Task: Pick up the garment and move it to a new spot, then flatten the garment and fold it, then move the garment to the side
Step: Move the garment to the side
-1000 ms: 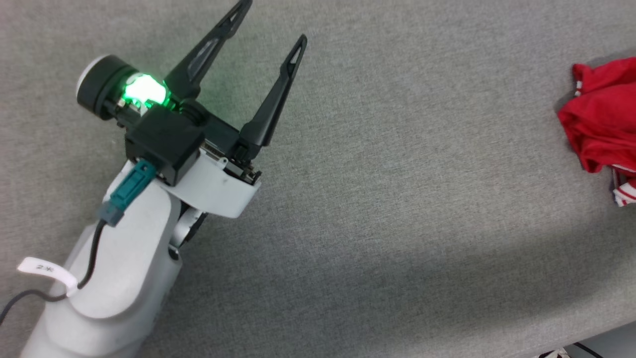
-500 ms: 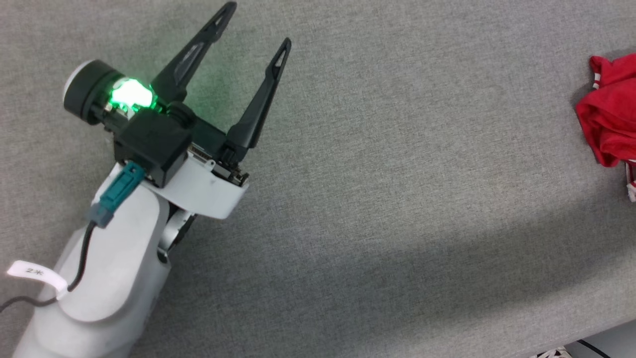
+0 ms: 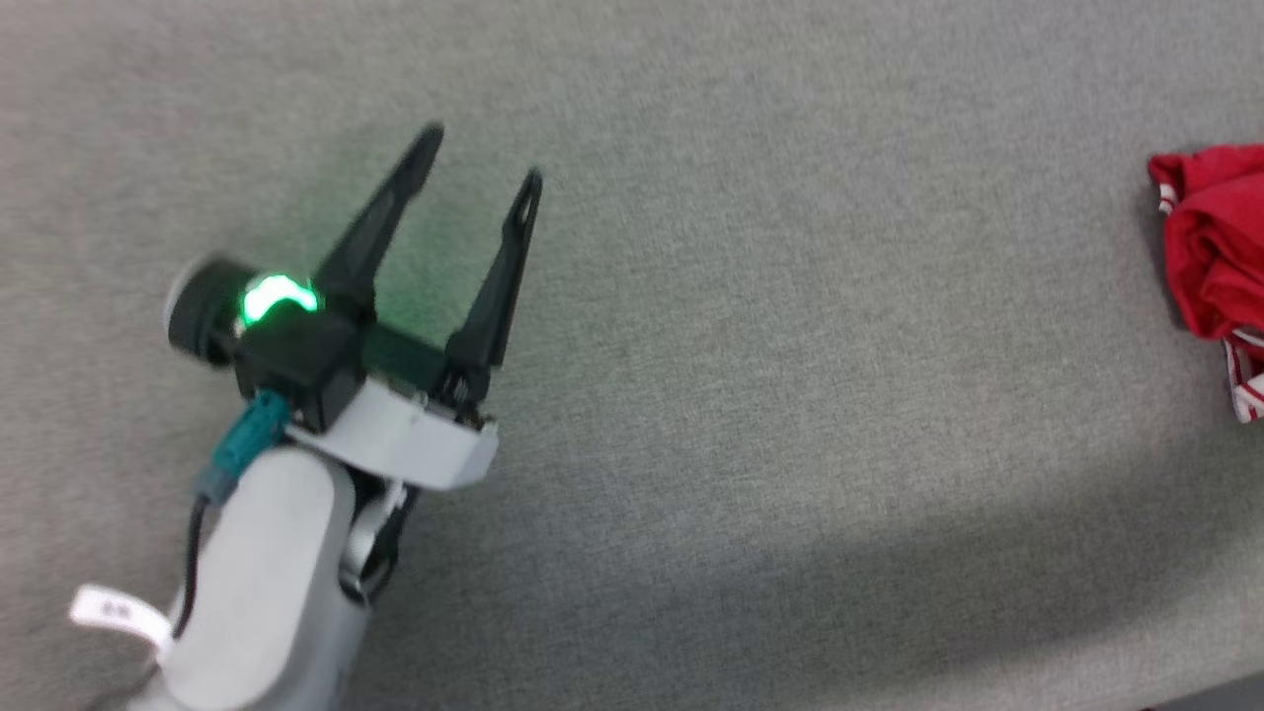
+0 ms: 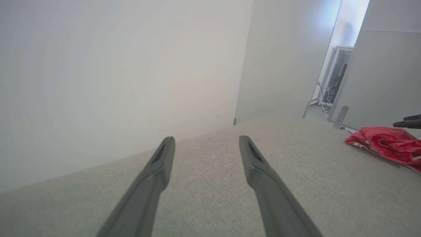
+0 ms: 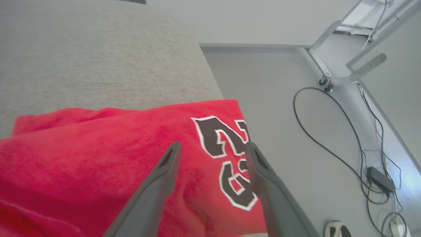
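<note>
We're looking down on the grey table, and the garment lies bunched up at its right side. It is a rumpled red heap with a strip of white-and-red trim peeking out near us. The left gripper hangs over bare cloth well to the left, far from the jersey, jaws spread wide and holding nothing.

Over on the right wrist view, the right gripper hovers just above the red fabric. Its fingers are parted and there is no cloth pinched between them, so we call that one released. The black "23" sits right by the table's edge, and the hem there looks to overhang the floor.

How will it handle? We'd say light, limp and a little slick. It will sag and trail from any single pinch, and folds will shift as it lifts. We'd take hold at a seam or the trimmed hem rather than mid-panel, where a pinch would gather several layers. For the flattening we'd take two corners, one in each gripper.
</note>
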You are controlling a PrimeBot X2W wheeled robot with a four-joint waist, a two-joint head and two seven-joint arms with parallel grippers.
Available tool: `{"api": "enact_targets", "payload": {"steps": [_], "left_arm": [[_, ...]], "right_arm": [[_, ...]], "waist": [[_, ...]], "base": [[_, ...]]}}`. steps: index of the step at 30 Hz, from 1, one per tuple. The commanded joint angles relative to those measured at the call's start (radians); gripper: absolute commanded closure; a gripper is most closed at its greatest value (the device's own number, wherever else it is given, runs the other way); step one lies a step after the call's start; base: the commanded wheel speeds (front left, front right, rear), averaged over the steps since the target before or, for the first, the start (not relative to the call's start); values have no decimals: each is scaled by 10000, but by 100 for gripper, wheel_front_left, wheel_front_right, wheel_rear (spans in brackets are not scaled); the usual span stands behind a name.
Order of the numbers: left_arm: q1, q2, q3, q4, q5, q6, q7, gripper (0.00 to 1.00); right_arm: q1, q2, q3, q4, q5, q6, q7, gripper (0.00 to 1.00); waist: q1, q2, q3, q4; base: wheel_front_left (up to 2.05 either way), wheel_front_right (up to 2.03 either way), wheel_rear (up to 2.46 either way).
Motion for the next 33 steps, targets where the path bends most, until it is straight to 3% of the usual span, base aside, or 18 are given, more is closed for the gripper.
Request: {"api": "enact_targets", "payload": {"steps": [1, 8, 18, 33], "left_arm": [[273, -86, 75, 47, -66, 19, -8, 0], [2080, -827, 957, 486, -39, -4, -7, 0], [3848, -1499, 2166, 1084, -16, -27, -7, 0], [5423, -1699, 3032, 801, -34, -30, -7, 0]], "right_arm": [[167, 34, 115, -108, 51, -18, -122, 0], [1088, 542, 1131, -1009, -6, -20, -1013, 0], [2189, 1909, 1486, -1629, -532, -19, -1638, 0], [4867, 3271, -1865, -4178, -2931, -19, -1658, 0]], "waist": [[0, 0, -637, 398], [0, 0, -1895, 1183], [0, 0, -3373, 2184], [0, 0, -4878, 2764]], "base": [[0, 0, 0], [0, 0, 0], [0, 0, 0], [0, 0, 0]]}}
